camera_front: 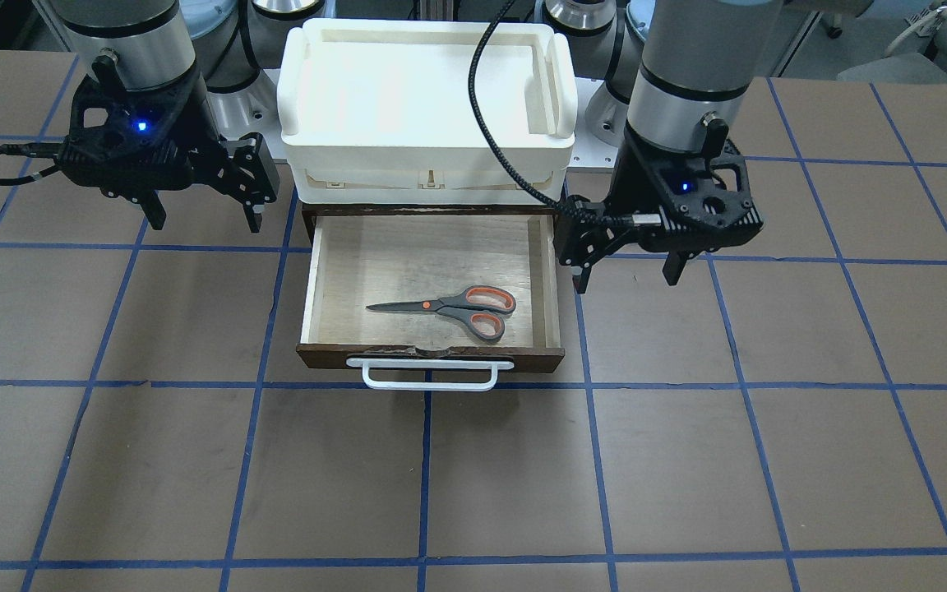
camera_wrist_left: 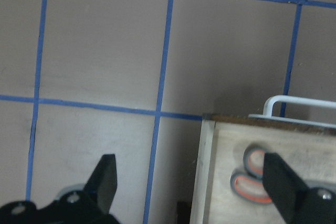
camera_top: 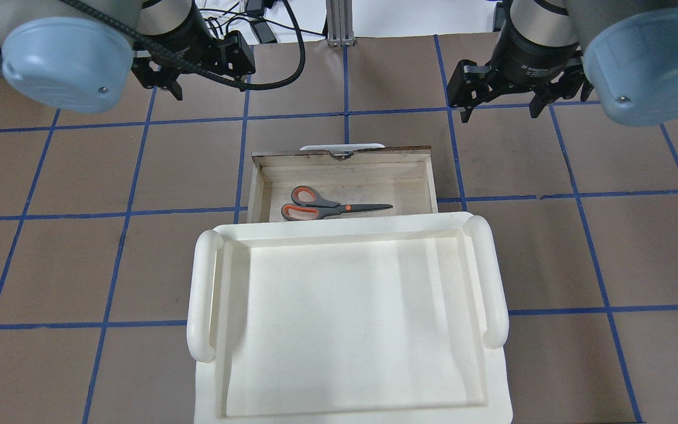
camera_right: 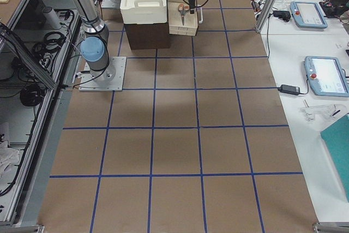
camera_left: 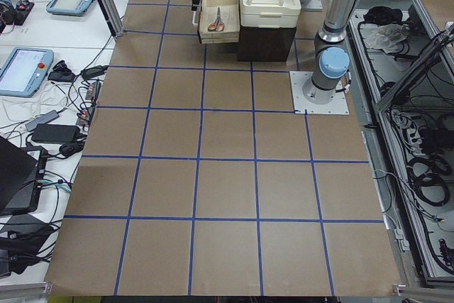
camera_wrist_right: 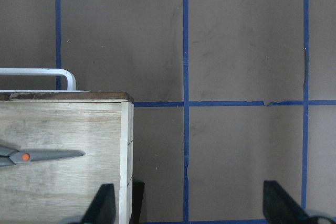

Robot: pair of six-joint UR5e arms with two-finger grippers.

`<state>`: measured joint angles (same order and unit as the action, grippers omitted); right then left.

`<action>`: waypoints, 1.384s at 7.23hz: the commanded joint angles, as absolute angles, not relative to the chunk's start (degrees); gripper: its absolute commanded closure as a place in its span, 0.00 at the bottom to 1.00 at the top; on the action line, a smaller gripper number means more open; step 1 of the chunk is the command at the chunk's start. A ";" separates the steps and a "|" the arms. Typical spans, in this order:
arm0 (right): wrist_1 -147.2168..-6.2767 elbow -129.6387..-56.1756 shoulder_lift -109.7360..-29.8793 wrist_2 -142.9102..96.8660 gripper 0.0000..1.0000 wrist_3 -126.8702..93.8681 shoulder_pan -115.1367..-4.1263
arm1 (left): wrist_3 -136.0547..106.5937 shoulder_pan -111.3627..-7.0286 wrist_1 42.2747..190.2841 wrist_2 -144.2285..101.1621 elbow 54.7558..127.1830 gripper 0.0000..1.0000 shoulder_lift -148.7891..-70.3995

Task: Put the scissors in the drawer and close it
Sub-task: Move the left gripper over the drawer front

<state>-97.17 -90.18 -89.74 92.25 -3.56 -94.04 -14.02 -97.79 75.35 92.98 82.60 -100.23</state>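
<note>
The scissors (camera_front: 457, 308) lie flat inside the open drawer (camera_front: 391, 263), orange-and-grey handles toward my left arm's side, blades toward my right. They also show in the overhead view (camera_top: 327, 208). The drawer is pulled out from under the cream bin; its white bar handle (camera_front: 430, 374) faces away from me. My left gripper (camera_front: 626, 279) hovers open and empty beside the drawer's side wall; its wrist view shows the scissors' handles (camera_wrist_left: 252, 177). My right gripper (camera_front: 206, 220) hovers open and empty on the drawer's other side; its wrist view shows the blades (camera_wrist_right: 42, 156).
A cream-white plastic bin (camera_top: 351, 318) sits on top of the dark cabinet, over the drawer's rear part. A black cable (camera_front: 490, 123) from my left arm hangs across the bin. The brown table (camera_front: 473, 477) carries a grid of blue tape.
</note>
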 commanded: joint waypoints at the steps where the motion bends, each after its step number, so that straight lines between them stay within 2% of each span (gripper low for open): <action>1: -97.03 -90.18 -89.82 91.41 0.00 -3.52 -94.04 | -15.82 -101.85 69.92 93.16 78.84 0.00 -108.59; 6: -97.29 -90.26 -89.74 91.58 0.00 -3.52 -94.04 | -16.00 -106.69 62.49 93.25 74.90 0.00 -122.59; 10: -97.38 -90.26 -89.74 91.67 0.00 -3.52 -94.04 | -15.47 -108.98 65.20 93.25 74.44 0.00 -125.16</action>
